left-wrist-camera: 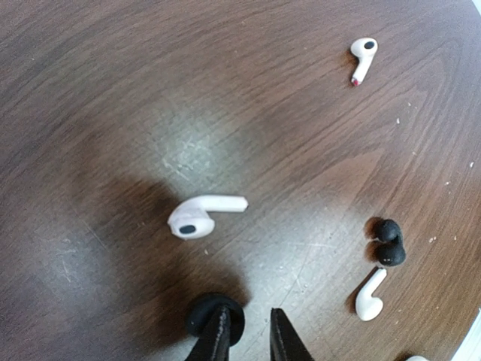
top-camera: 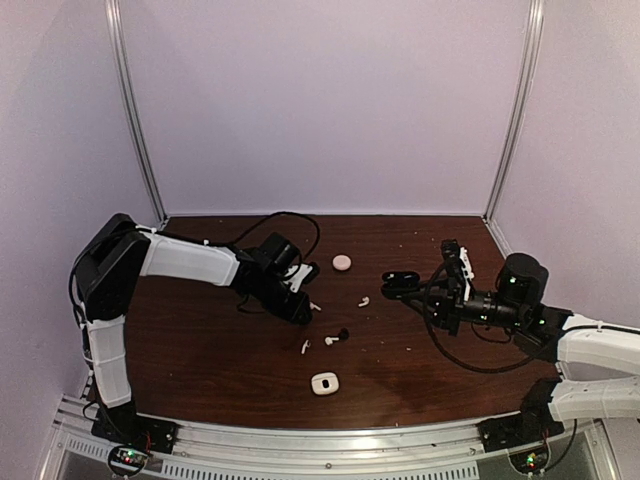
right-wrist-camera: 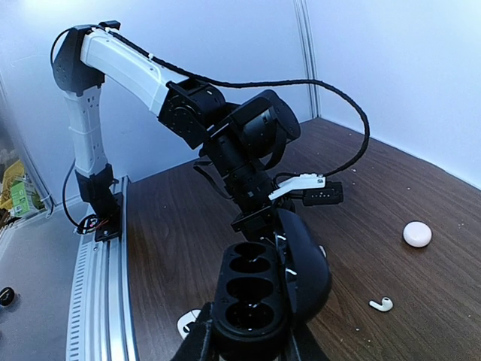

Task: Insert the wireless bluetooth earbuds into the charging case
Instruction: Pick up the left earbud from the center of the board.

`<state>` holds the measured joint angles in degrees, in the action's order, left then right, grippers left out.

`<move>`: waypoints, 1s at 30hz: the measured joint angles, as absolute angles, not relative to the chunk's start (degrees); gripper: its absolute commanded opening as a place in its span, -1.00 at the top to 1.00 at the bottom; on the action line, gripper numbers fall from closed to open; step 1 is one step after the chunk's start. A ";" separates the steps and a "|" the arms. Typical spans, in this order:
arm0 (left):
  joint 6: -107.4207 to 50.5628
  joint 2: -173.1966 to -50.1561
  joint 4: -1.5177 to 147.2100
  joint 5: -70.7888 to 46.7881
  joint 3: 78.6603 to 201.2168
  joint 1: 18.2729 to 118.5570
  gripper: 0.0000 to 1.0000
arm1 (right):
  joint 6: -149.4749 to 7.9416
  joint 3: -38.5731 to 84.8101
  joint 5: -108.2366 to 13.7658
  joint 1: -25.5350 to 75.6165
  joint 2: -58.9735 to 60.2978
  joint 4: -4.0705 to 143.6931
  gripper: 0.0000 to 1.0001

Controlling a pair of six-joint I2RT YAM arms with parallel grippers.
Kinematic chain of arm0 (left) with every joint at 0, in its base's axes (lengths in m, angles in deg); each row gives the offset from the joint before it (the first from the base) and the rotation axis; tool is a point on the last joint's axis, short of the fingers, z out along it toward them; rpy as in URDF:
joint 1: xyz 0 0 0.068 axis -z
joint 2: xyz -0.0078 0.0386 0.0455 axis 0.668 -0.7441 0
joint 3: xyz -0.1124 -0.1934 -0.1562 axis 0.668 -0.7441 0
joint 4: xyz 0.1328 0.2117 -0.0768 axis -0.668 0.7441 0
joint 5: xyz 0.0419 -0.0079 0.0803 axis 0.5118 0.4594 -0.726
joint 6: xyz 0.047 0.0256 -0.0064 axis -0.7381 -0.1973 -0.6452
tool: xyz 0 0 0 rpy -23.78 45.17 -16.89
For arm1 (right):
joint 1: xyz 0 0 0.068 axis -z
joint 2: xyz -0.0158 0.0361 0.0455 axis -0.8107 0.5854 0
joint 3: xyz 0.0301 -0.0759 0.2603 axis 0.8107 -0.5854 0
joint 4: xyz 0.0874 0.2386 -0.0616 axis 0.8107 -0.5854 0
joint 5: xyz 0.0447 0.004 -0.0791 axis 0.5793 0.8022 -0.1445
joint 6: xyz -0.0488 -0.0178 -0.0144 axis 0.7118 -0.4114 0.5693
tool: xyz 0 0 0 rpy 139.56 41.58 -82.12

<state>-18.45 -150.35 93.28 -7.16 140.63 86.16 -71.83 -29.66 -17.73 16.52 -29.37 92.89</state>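
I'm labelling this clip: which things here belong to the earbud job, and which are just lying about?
Job: open black charging case, held in the right gripper; white earbuds; black earbuds.
Lying about: round pale case; white square case; neither is held.

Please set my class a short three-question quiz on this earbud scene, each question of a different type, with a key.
1. True or false: the right gripper holds the black charging case with its lid open.
2. In the left wrist view, the white earbud nearest the left gripper is: A) lying on the table; B) between the fingers; C) in a case.
3. How many light-coloured cases lie on the table?

Key: 1 true; 2 A; 3 two: pinkish round case, white case.
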 measured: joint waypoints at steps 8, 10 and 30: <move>-18.40 -149.96 94.19 -8.58 140.63 86.16 0.65 | -71.83 -29.71 -17.93 16.52 -29.63 92.89 1.00; -18.40 -149.81 94.57 -9.06 140.63 86.16 0.66 | -71.83 -29.88 -17.93 16.52 -29.66 92.89 1.00; -17.57 -148.60 96.42 -12.67 140.08 84.96 0.83 | -71.92 -30.45 -18.78 16.52 -30.66 92.82 1.00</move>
